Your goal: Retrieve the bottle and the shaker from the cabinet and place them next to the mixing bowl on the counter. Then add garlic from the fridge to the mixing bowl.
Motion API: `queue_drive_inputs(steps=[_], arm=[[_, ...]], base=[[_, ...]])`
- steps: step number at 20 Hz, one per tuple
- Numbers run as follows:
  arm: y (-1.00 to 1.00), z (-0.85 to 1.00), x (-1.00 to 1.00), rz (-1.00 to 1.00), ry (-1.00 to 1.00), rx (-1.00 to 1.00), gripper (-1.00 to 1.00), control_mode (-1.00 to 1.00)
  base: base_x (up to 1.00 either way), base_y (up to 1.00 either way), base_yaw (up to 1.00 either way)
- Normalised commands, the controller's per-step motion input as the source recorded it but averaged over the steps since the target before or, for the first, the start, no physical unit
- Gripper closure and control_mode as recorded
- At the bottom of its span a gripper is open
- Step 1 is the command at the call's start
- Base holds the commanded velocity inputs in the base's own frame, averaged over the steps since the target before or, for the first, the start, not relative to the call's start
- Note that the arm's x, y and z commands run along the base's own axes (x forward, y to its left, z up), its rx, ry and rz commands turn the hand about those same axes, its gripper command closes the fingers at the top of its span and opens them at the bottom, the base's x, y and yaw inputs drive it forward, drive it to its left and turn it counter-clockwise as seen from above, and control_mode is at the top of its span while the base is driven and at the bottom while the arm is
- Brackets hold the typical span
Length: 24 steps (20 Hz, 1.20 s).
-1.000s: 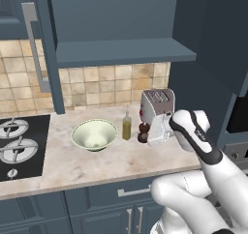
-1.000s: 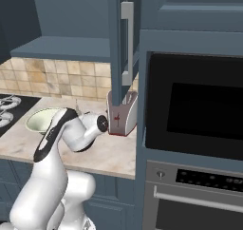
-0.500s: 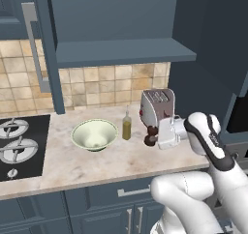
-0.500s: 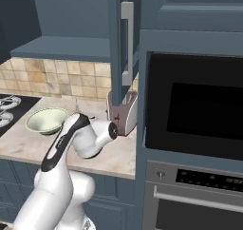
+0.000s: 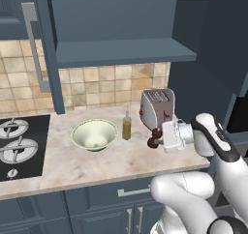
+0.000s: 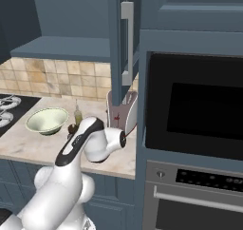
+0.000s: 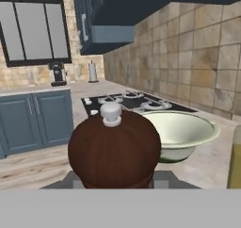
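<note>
The tool point(image 5: 160, 138) appears closed around the shaker point(image 5: 155, 137), though its fingers are mostly hidden; the shaker is low over the tabletop point(image 5: 97, 163) near its right front corner, beside the toaster point(image 5: 156, 106). The bottle point(image 5: 126, 125) stands just right of the mixing bowl point(image 5: 94, 134).

No legible text or labels anywhere.
</note>
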Motion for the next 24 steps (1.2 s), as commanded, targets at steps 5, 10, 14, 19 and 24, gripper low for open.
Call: queue_drive_inputs(steps=[5,10,14,19,24], arm=[[0.47,-0.59,0.01,0.0,0.0,0.0,1.0,-1.0],[0.39,-0.34,0.0,0.0,0.0,0.0,1.0,-1.0],[0.23,-0.4,0.04,0.0,0.0,0.0,1.0,-1.0],[0.14,-0.32,0.12,-0.06,0.0,0.0,1.0,-1.0],[0.31,-0.07,0.05,-0.11,0.0,0.0,1.0,-1.0]], base=[[0.0,0.0,0.0],[0.0,0.0,0.0],[0.0,0.0,0.0],[0.0,0.0,0.0],[0.0,0.0,0.0]])
